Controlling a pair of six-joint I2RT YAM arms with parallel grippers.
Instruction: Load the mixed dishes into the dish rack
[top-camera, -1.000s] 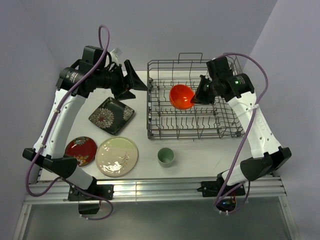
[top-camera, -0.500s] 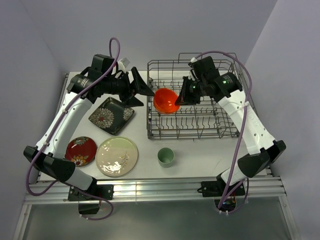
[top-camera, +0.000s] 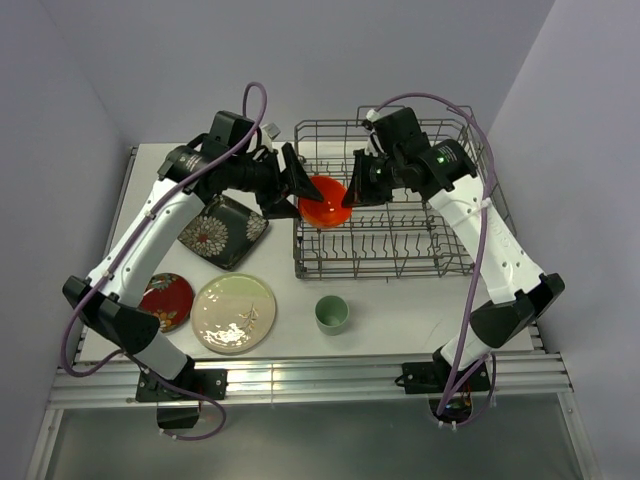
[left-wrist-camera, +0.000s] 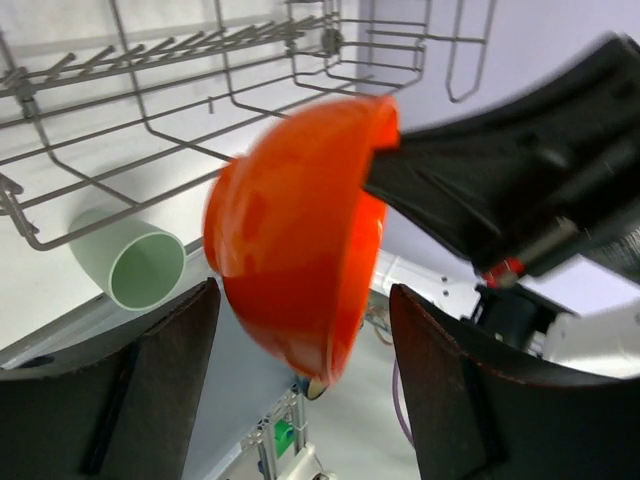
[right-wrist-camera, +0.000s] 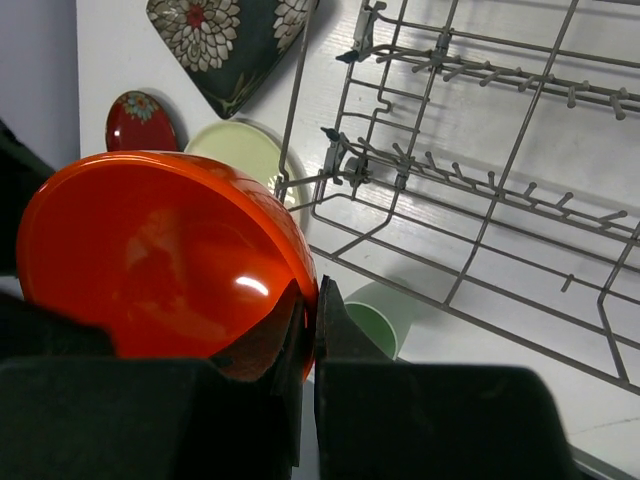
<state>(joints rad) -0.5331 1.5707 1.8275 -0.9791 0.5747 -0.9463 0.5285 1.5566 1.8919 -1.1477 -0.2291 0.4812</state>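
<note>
The right tool pinches the rim of the orange bowl, holding it tilted over the left end of the dish rack. The left tool stands wide, one finger either side of the bowl.

Left gripper closes on orange bowl to take it.
</note>
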